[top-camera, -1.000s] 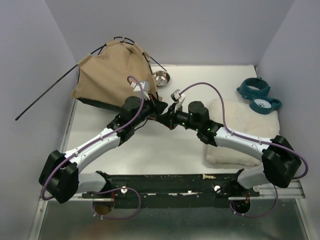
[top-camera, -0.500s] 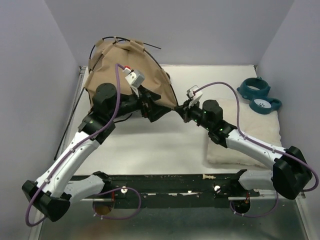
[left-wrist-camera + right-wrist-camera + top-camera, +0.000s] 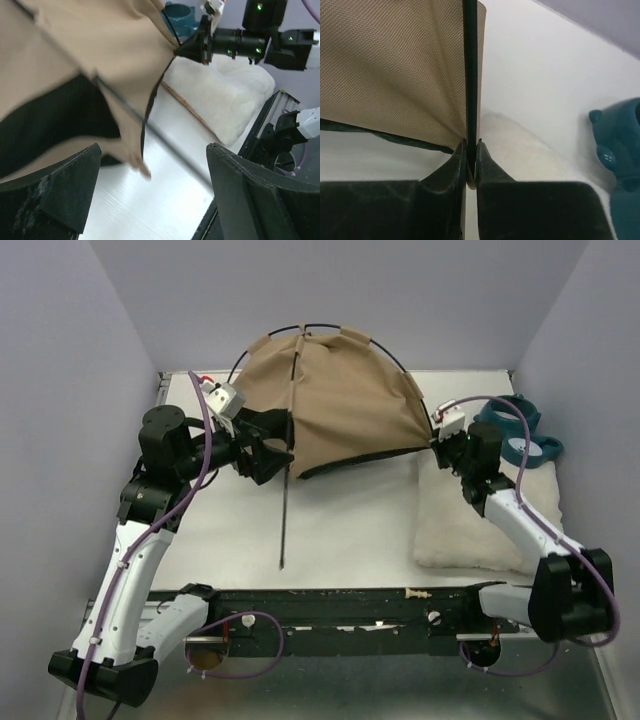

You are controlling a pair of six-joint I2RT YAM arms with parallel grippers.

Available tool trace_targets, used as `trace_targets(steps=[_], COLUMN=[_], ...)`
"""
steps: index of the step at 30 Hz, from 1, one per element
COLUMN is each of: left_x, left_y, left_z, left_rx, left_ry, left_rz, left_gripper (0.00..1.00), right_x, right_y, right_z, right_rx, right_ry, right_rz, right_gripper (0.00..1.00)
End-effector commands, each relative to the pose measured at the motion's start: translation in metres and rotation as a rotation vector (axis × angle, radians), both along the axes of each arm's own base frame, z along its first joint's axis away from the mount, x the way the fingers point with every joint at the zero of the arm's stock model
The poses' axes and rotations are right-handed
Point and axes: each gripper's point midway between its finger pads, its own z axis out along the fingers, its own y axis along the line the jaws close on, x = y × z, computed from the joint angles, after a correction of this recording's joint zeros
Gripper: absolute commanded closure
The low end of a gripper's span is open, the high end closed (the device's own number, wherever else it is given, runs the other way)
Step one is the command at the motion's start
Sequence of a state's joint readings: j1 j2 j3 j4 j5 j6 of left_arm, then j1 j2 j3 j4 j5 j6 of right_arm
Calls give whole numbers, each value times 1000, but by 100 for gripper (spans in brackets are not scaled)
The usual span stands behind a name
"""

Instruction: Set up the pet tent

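We've got the tan fabric pet tent with black trim (image 3: 340, 405) sitting at the back middle of the white table (image 3: 340, 530), spread out between the two arms and puffed into a rough dome. The thin black arched pole (image 3: 405, 368) curves over the top of it and comes down to the right-hand corner. That's where the right gripper (image 3: 436, 443) is: its wrist view shows both fingers (image 3: 455, 165) pinched tight together on that pole, right at the corner of the fabric.

The left gripper (image 3: 278, 440) is at the tent's left lower edge. From its wrist camera the two fingers (image 3: 55, 190) are spread wide apart, with the tan cloth and the black underside hanging in front of the gap. We can't tell if either finger is touching the fabric, that view is pretty blurry.

The thin black straight pole (image 3: 286, 510) runs from the top of the dome down the front of the cloth and pokes out well past the bottom edge, its free end over bare table toward the near side.

Off to the right, the white fluffy cushion (image 3: 470, 525) lies flat under the right arm. The teal plastic bowl stand (image 3: 545, 447) sits just behind it in the back right corner, partly hidden by the right wrist.
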State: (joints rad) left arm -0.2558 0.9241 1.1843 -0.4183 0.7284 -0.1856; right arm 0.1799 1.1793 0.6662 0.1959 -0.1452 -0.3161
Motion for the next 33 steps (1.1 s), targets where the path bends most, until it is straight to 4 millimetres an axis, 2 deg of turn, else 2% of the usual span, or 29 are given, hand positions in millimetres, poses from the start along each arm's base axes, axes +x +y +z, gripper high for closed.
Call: trace_targets(steps=[1, 3, 4, 6, 10, 11, 14, 17, 20, 22, 26, 28, 30, 33], left_x=[3, 0, -2, -11, -31, -37, -63, -86, -89, -90, -100, -116, -135, -151], left_y=[4, 1, 0, -5, -15, -19, -25, -23, -11, -2, 14, 16, 14, 13], left_z=[-38, -52, -57, -67, -64, -64, -73, -87, -96, -96, -97, -88, -74, -61], left_rx=[-24, -62, -87, -128, -199, -221, -244, -227, -195, -211, -223, -280, -347, -393], left_ry=[214, 290, 311, 350, 425, 452, 566, 684, 676, 687, 753, 781, 821, 825], left_rz=[55, 53, 51, 21, -80, -126, -263, -332, -267, -250, -247, -337, -427, -481], left_gripper=[1, 1, 1, 1, 1, 1, 1, 1, 1, 1, 1, 1, 1, 1], right_x=[40, 52, 54, 48, 14, 3, -19, -28, -30, -31, -49, -61, -73, -88], right_y=[-32, -38, -39, -31, -6, 3, 22, 29, 32, 35, 52, 61, 71, 86], right_z=[-10, -12, -10, -4, 14, 26, 47, 53, 52, 60, 73, 75, 66, 60], right_rx=[-112, -123, -119, -87, 33, 62, 152, 203, 189, 199, 254, 275, 260, 231], right_ry=[97, 126, 124, 111, 161, 147, 144, 170, 175, 173, 204, 218, 216, 174], right_rz=[-29, -22, -17, 40, 147, 195, 274, 296, 324, 350, 439, 474, 500, 541], right_gripper=[75, 52, 43, 26, 7, 4, 0, 0, 0, 0, 0, 0, 0, 0])
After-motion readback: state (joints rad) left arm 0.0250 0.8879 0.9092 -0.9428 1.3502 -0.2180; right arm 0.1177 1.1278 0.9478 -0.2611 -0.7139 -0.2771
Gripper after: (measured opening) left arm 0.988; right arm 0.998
